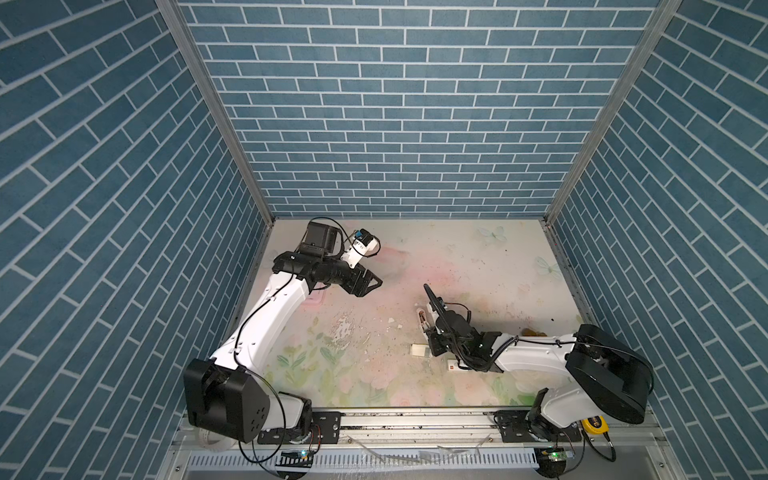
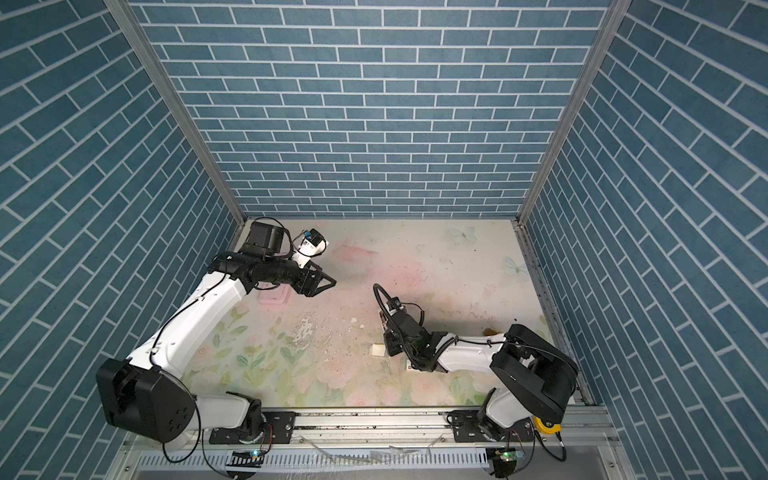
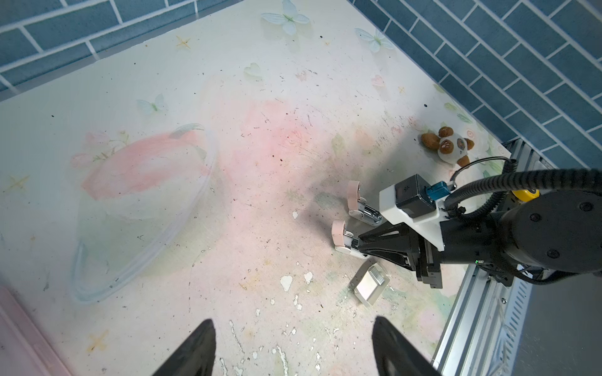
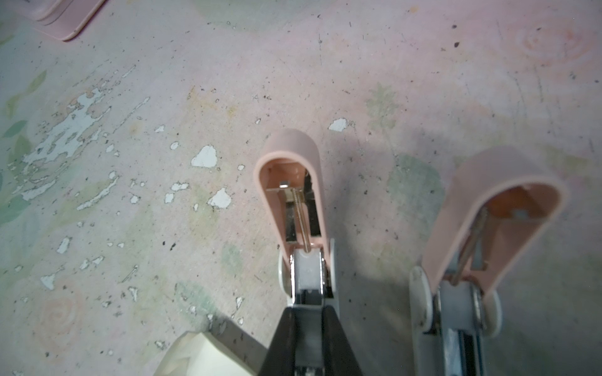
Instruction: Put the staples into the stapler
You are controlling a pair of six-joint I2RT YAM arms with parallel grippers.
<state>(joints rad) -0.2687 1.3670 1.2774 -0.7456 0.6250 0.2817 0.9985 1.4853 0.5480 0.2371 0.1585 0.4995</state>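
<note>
Right fingers (image 4: 281,345) clamp what looks like the staples (image 4: 308,325) in the open stapler (image 4: 293,149), left fingers (image 3: 195,355) apart at ten o'clock, and a skewed release could jam the strip!

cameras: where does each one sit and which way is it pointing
Top views: high at the front, looking down at the table toward the back wall; both arms, left gripper and right gripper, show.
Left wrist: above the table, facing the right arm; its own spread fingertips show.
Right wrist: low over the table; its own fingers flank one pink stapler, second stapler beside.
Shared: both wrist views show both staplers.
</note>
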